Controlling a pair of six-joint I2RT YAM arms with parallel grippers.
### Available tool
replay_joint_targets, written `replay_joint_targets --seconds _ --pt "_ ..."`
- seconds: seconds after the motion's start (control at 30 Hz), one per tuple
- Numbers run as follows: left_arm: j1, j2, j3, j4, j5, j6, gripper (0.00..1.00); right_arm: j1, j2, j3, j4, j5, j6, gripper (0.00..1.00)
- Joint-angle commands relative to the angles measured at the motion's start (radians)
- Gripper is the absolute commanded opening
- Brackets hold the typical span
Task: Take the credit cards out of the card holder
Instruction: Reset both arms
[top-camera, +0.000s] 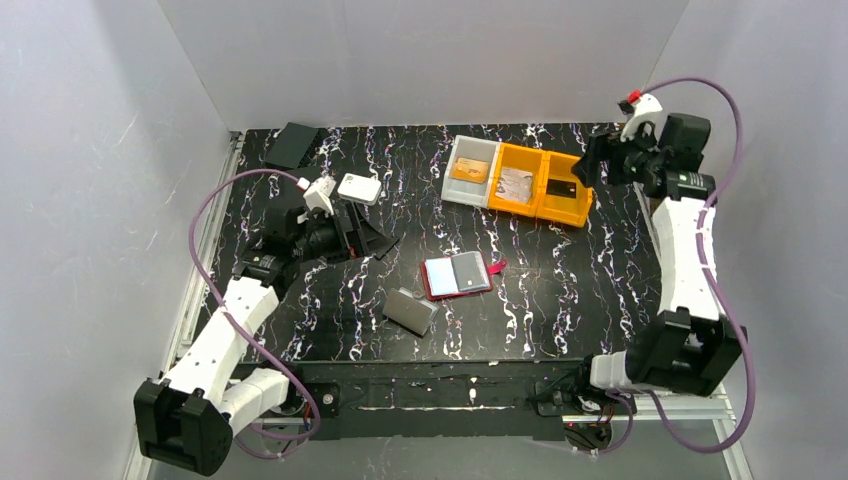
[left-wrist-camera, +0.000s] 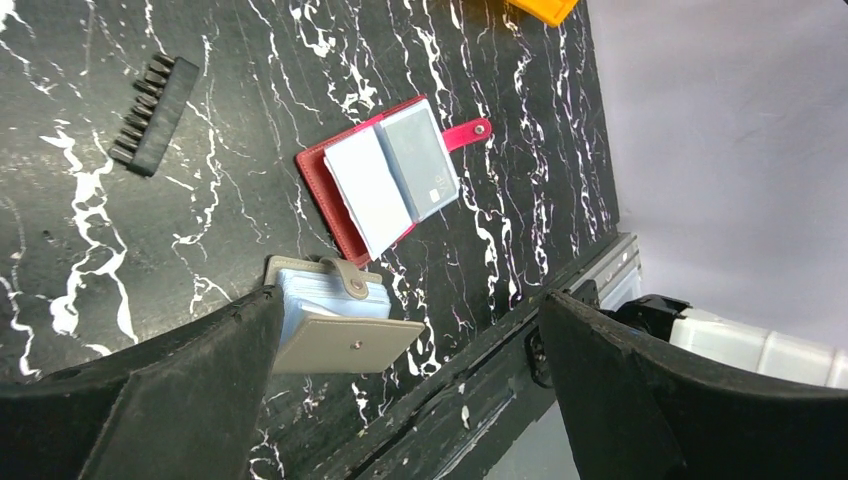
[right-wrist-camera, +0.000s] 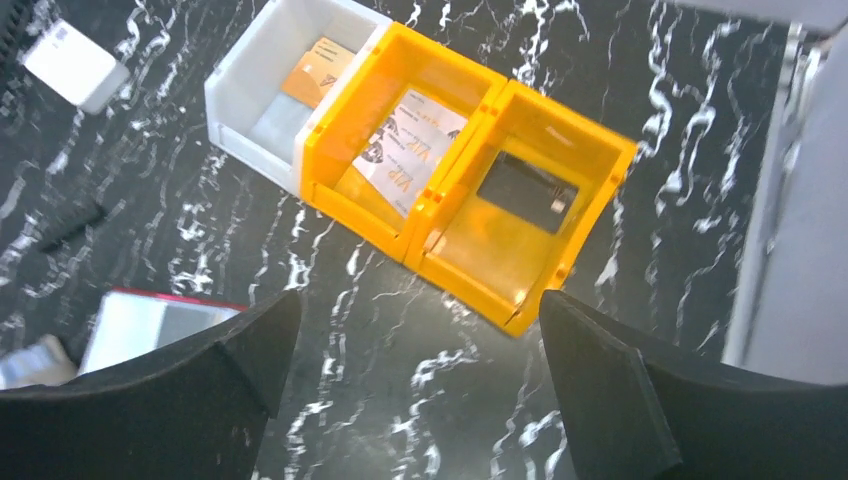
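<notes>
The card holder (top-camera: 457, 276) lies open on the bench (top-camera: 580, 290) with free room to its right, its sleeves too blurred to read, three credit cards (top-camera: 469, 170) sit in the far bins (top-camera: 543, 180), and the left end effector (left-wrist-camera: 410, 310) and the right end effector (right-wrist-camera: 420, 305) are both released

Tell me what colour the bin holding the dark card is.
Orange-yellow. The bin with the dark card shows best in the right wrist view.

The scene is enclosed by plain white panels: a back wall (top-camera: 420, 60), a left wall (top-camera: 90, 200) and a right wall (top-camera: 790, 70). A black worktop (top-camera: 560, 290) veined in white is set between them. Its left edge is bordered by a metal rail (top-camera: 231, 158). Even, soft light is cast throughout.
</notes>
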Motion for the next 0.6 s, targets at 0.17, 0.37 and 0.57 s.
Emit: replay_joint_targets --seconds 0.17,0.37,0.57 --pt "0.008 -0.100 0.163 -0.284 -0.062 0.116 0.98 -0.057 -0.292 -0.188 0.128 -0.046 0.229 0.98" --pt "0.011 -0.157 0.197 -0.290 -0.051 0.093 0.98 -0.059 -0.351 -0.153 0.080 -0.015 0.330 0.98" --pt "0.012 -0.193 0.269 -0.357 -0.070 0.104 0.98 -0.059 -0.400 -0.146 0.044 0.139 0.424 0.98"
